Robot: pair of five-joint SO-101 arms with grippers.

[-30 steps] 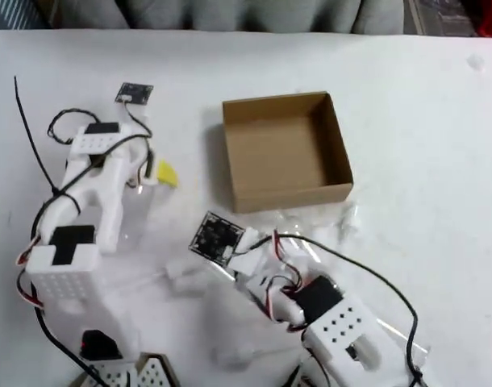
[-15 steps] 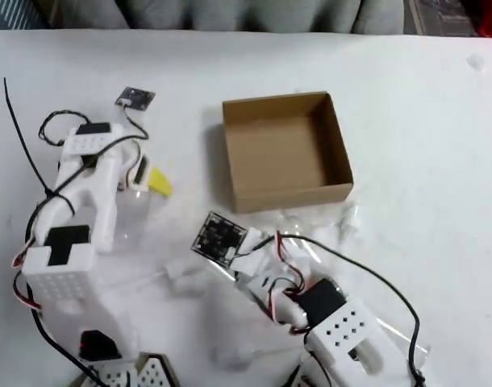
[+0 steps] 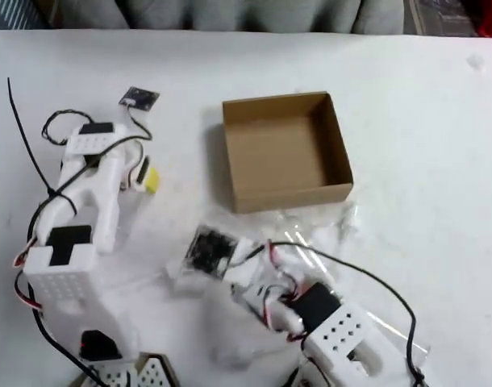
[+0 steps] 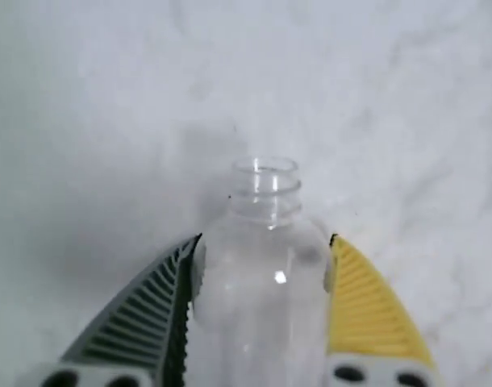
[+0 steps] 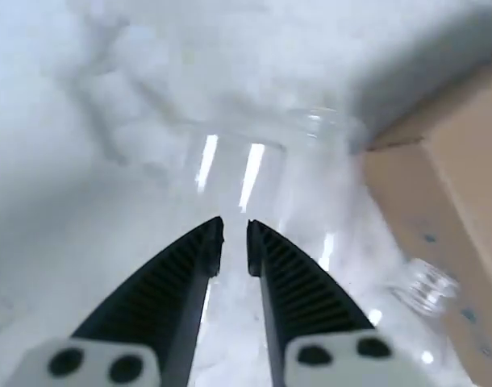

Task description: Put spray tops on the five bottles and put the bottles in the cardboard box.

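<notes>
Step in hand: capping, and early in it. Left gripper (image 4: 264, 242) is clamped on a clear plastic bottle (image 4: 262, 282), with the grey finger (image 4: 141, 314) on one side and the yellow finger (image 4: 367, 306) on the other. The bottle's threaded neck is open, with no spray top on it. In the high view this arm sits off to one side of the brown cardboard box (image 3: 285, 149), well apart from it.

Right gripper (image 5: 235, 230) has its fingers all but together with nothing between them. It is low over other clear bottles (image 5: 238, 169) lying on their sides just beside the box's outer wall. The box is open and no bottle is seen inside, so none of the five looks done.

Next move, as a judgement: the right gripper needs to open and take a spray top. A small white piece (image 3: 179, 280) near that arm may be one, but it is too blurry to be sure. It then has to bring the top over the held bottle's neck, line it up straight with the thread, and press or twist. The left side has to hold the bottle steady, since light, slick plastic could turn in the grip.

Surface: white surface (image 3: 407, 105), faintly marbled in the wrist views. Room: a grey upholstered seat (image 3: 230, 12) runs along the far edge, with something red (image 3: 489, 16) at the far corner.
</notes>
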